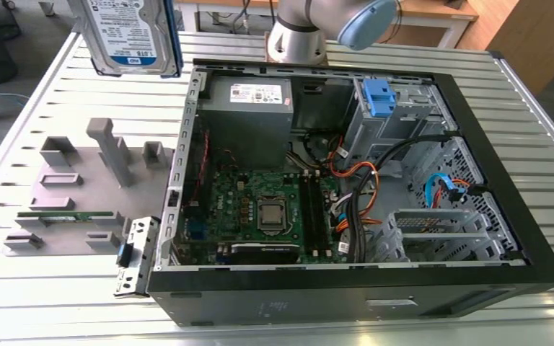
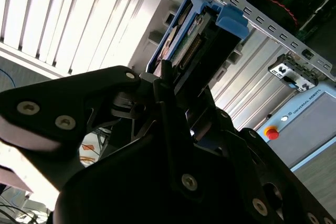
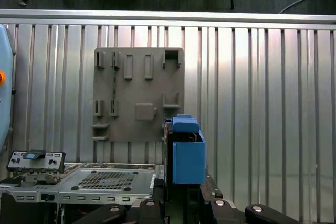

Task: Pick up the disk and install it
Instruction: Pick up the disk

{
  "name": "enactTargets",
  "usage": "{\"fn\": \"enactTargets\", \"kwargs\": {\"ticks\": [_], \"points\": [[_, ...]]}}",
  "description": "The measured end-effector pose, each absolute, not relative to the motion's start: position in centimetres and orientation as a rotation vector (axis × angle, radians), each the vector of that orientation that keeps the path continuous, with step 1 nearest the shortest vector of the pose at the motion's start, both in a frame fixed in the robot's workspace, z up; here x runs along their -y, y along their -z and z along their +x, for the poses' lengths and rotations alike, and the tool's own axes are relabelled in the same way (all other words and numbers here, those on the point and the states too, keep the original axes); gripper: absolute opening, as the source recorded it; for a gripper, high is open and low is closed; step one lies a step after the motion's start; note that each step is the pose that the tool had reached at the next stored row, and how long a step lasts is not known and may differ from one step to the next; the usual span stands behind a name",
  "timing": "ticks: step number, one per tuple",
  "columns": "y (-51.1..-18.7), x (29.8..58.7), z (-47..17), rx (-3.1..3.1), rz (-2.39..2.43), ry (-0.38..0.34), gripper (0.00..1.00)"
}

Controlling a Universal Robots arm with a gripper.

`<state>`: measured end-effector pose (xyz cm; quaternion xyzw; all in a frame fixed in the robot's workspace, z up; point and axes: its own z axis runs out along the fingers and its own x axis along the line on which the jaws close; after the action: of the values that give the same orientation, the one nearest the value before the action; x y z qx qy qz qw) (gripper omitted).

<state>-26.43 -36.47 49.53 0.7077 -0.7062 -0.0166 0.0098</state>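
Gripper (image 2: 176,77) clamped on the disk (image 1: 130,36), held aloft at eleven o'clock of the open computer case (image 1: 354,288), apparently mid-carry with installation not yet done, a move likely to demand squaring its blue rails to the drive cage (image 1: 412,108) at one o'clock.

Silver-metal disk (image 1: 128,32), blue plastic rails (image 3: 188,156)
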Motion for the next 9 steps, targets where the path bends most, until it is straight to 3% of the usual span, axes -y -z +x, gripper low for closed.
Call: {"fn": "enactTargets", "kwargs": {"ticks": [9], "points": [[-49.5,36.5,-24.8,2.205,2.21,0.052,0.35]]}}
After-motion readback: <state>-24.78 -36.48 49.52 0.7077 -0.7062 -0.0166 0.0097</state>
